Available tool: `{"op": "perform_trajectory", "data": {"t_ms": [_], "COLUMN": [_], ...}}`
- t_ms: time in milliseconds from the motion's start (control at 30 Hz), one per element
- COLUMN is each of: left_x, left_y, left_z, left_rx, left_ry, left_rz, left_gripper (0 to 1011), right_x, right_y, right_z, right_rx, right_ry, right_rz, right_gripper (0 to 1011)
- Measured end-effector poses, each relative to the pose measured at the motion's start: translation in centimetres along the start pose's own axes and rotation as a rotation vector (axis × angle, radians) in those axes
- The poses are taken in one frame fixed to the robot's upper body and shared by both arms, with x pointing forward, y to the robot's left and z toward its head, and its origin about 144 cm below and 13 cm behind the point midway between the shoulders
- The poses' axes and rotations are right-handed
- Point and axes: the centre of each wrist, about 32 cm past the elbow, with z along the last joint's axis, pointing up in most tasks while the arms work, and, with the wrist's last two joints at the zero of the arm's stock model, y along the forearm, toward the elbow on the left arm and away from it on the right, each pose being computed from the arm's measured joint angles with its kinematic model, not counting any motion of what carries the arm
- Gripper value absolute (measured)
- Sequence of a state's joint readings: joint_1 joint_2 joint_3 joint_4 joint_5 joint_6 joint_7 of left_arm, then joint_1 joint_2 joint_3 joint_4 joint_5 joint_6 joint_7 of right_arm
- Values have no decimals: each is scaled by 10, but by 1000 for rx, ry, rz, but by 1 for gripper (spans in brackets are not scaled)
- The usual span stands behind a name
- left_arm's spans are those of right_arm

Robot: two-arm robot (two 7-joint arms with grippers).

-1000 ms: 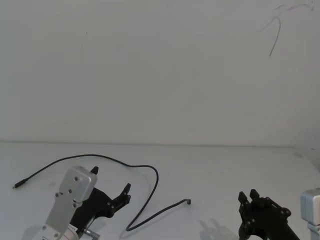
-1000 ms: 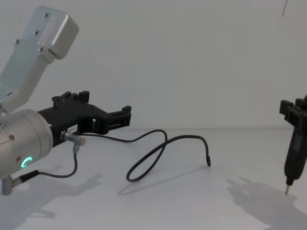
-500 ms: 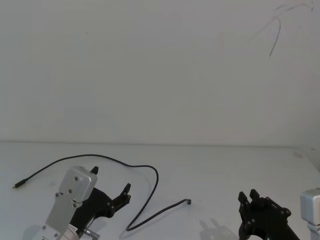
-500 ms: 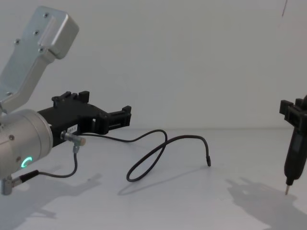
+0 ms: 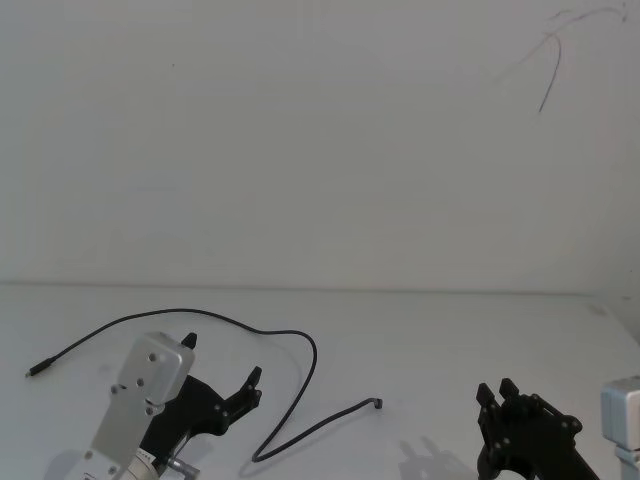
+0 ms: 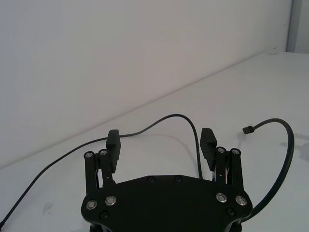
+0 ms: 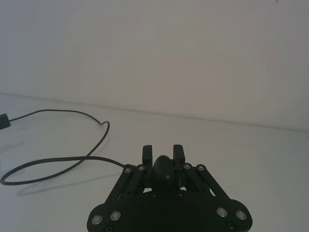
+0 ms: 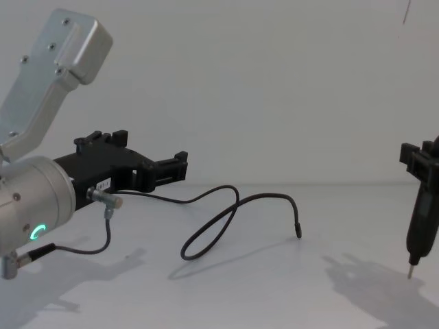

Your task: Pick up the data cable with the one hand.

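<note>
**Going for the cable with my left hand, lining it up first**

So I'm hovering my left hand (image 6: 160,140) over the near left corner of the tabletop (image 5: 450,340), jaws spread wide and gripping nothing. The cable (image 6: 176,115) is lying loose across the left half of the tabletop. One end is trailing toward the left edge, and the middle is arching just past my fingertips. From there it's looping back toward the front edge and ending in the little plug (image 5: 378,404) near the middle. As far as I can tell, nothing is touching it.

What I'm thinking for the grab is to go for that arched stretch, not the plug end. I'm planning to tip the fingers down and put one on each side of the cord, so it's crossing the gap squarely. It's thin and sitting flat, so I reckon the pads need to get almost down to the surface before closing all the way. Otherwise it's probably slipping right out. A slow lift too, since those loops are likely to drag.

Pose-wise, I'm reaching forward with the hand roughly level and well off the surface, fingers pointing at the far edge.

My right hand (image 5: 496,391) is sitting parked over the near right corner, roughly level, fingers drawn close together.
</note>
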State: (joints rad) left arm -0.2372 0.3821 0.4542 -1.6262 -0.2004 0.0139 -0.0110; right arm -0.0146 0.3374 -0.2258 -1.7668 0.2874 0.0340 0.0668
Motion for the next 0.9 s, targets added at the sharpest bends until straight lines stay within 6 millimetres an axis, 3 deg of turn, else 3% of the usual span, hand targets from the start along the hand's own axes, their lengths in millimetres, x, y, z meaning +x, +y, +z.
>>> {"op": "perform_trajectory", "data": {"t_ms": [467, 900], "left_x": [1, 14], "left_y": [0, 3], "left_z": [1, 20], "left_rx": [-2, 1], "left_ry": [1, -31], "left_rz": [-2, -59], "left_gripper": [1001, 1001], "right_x": [0, 0], "right_y": [0, 0], "right_z": [0, 0], "right_rx": [0, 0], "right_ry": [0, 0], "right_rz": [0, 0], "right_gripper": [251, 251]}}
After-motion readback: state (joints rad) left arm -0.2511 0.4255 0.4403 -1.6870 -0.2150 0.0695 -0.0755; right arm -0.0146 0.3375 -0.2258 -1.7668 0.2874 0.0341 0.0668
